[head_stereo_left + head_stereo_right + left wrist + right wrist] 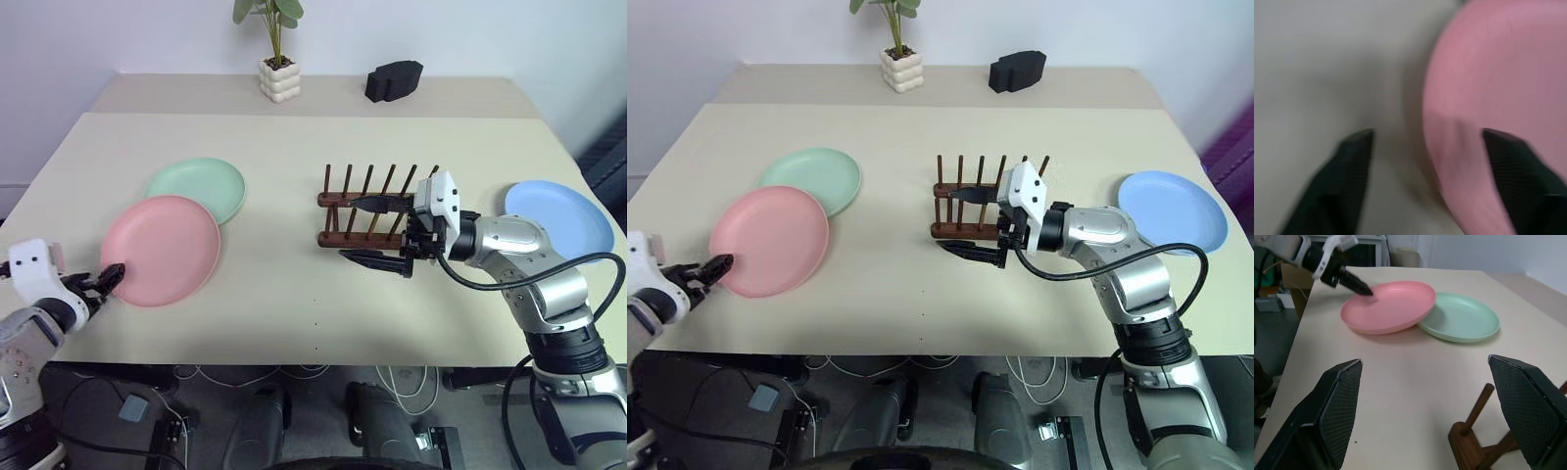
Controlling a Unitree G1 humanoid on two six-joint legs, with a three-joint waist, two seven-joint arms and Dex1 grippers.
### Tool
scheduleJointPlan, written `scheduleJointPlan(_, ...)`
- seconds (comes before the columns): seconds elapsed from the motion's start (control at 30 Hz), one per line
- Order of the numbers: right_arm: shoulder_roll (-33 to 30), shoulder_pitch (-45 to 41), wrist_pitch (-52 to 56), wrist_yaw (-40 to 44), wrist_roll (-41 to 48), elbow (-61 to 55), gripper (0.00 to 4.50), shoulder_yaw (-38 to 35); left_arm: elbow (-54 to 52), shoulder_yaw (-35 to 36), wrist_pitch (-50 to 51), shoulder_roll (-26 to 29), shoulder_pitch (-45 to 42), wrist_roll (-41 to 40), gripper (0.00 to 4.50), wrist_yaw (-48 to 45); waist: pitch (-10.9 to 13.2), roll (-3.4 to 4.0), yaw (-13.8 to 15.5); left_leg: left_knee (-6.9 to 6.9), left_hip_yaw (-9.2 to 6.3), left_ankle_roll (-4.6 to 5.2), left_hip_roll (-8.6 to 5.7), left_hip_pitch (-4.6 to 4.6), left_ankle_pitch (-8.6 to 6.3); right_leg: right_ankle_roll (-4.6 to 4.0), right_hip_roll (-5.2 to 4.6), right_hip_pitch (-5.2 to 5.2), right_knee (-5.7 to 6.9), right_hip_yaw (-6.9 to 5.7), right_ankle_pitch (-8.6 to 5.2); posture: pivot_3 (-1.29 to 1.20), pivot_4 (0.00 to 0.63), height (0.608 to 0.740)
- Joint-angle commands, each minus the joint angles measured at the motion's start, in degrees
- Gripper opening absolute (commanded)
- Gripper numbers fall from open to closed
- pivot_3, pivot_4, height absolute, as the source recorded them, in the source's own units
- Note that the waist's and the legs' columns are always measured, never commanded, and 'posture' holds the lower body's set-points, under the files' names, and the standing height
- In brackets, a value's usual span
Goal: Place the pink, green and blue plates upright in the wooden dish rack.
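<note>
The pink plate (162, 250) lies flat near the table's left front, overlapping the rim of the green plate (201, 186) behind it. My left gripper (110, 279) is at the pink plate's near-left rim. In the left wrist view its fingers (1356, 147) stand apart, one over the plate and one over the table. The wooden dish rack (338, 238) stands empty mid-table. My right gripper (367, 232) hovers open over the rack's right part, pointing left, holding nothing. The blue plate (558, 215) lies flat at the far right, behind my right arm.
A potted plant (279, 73) and a black object (394, 80) stand at the back of the table. The table's front edge runs just below both arms. Cables lie on the floor beneath.
</note>
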Motion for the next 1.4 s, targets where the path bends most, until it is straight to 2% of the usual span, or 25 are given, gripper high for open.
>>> scheduleJointPlan(0.03, 0.2, 0.4, -1.0, -0.4, 0.0, -2.3, 4.22, -0.9, 0.3, 0.2, -2.2, 0.0, 0.0, -0.6, 1.64, 0.0, 0.0, 0.00, 0.0, 0.00, 0.00, 0.00, 0.00, 0.00, 0.00, 0.00, 0.00, 0.00, 0.00, 0.00, 0.00, 0.00, 0.150, 0.735)
scheduleJointPlan(0.13, 0.2, 0.6, -1.0, -0.5, -0.1, -2.5, 4.22, -1.1, 0.9, 0.0, -3.1, -0.3, 0.3, -1.1, 0.04, -0.5, 0.0, 0.00, 0.1, 0.00, 0.01, 0.00, 0.01, 0.00, 0.00, -0.01, -0.01, 0.00, -0.01, 0.00, 0.00, 0.00, 0.150, 0.735)
scheduleJointPlan(0.33, 0.2, 0.9, -1.1, -0.7, -0.1, -2.9, 4.22, -1.3, 1.0, 1.6, -6.1, -2.1, 1.8, -4.9, 0.04, -2.7, -0.1, 0.10, 0.0, -0.03, 0.02, 0.00, 0.03, 0.00, 0.00, -0.03, -0.02, -0.02, -0.03, 0.01, -0.01, 0.00, 0.150, 0.735)
scheduleJointPlan(0.47, -0.6, -0.1, -1.7, -0.1, -1.1, -3.9, 4.22, -0.7, -2.9, 2.3, -11.0, -2.5, 3.2, -7.8, 0.04, -5.3, -0.1, 0.10, 0.0, -0.03, 0.03, 0.00, 0.03, 0.00, 0.00, -0.03, -0.04, -0.02, -0.05, 0.02, -0.01, 0.00, 0.150, 0.735)
scheduleJointPlan(0.63, -0.9, -3.2, -3.8, -0.2, -5.1, -3.7, 4.22, 1.2, -6.5, 3.0, -16.0, -1.3, -2.1, -10.1, 0.04, -2.8, 0.0, 0.06, 0.4, -0.02, 0.00, -0.01, 0.04, -0.04, 0.00, -0.08, -0.05, -0.03, -0.07, 0.00, 0.01, 0.00, 0.150, 0.735)
scheduleJointPlan(0.77, -0.4, -7.2, -6.7, -1.5, -11.4, -2.4, 4.22, 4.3, -8.1, -1.2, -17.2, 2.4, -10.1, -7.0, 0.04, 2.0, 0.0, 0.04, 0.2, -0.02, 0.02, -0.01, -0.05, -0.05, 0.00, -0.07, -0.01, -0.05, -0.06, 0.00, 0.01, 0.00, 0.150, 0.735)
scheduleJointPlan(0.87, 2.1, -12.3, -12.3, -6.0, -21.7, -0.2, 4.22, 9.8, -10.2, -7.9, -17.3, 4.8, -20.2, -4.0, 0.04, 6.7, 0.0, -0.03, 0.2, -0.02, 0.09, -0.04, -0.11, -0.06, 0.02, -0.05, 0.02, -0.06, -0.05, 0.00, 0.03, 0.00, 0.150, 0.735)
scheduleJointPlan(0.97, 5.4, -16.5, -17.0, -10.3, -29.6, 3.1, 4.22, 13.8, -11.2, -13.1, -17.5, 5.7, -25.7, -1.6, 0.04, 8.4, 0.0, -0.03, 0.0, -0.04, 0.12, -0.08, -0.15, -0.07, 0.05, 0.11, 0.03, -0.07, -0.06, -0.01, 0.13, 0.00, 0.150, 0.735)
scheduleJointPlan(1.17, 12.9, -21.7, -24.8, -17.8, -40.6, 9.9, 4.22, 19.8, -12.5, -20.8, -16.9, 5.2, -31.0, 1.4, 0.04, 10.2, 0.0, -0.04, -1.2, -0.48, 0.12, -0.29, -0.18, -0.03, 0.18, 0.15, 0.07, -0.24, -0.04, -0.01, 0.16, 0.00, 0.150, 0.735)
scheduleJointPlan(1.4, 17.9, -23.1, -28.9, -21.8, -46.2, 14.9, 4.22, 21.9, -15.1, -22.1, -15.2, 3.1, -31.9, 0.4, 0.04, 11.1, 0.0, -0.04, -1.3, -0.69, 0.07, -0.40, -0.11, -0.04, 0.25, 0.14, 0.17, -0.37, 0.06, 0.00, 0.16, 0.00, 0.150, 0.735)
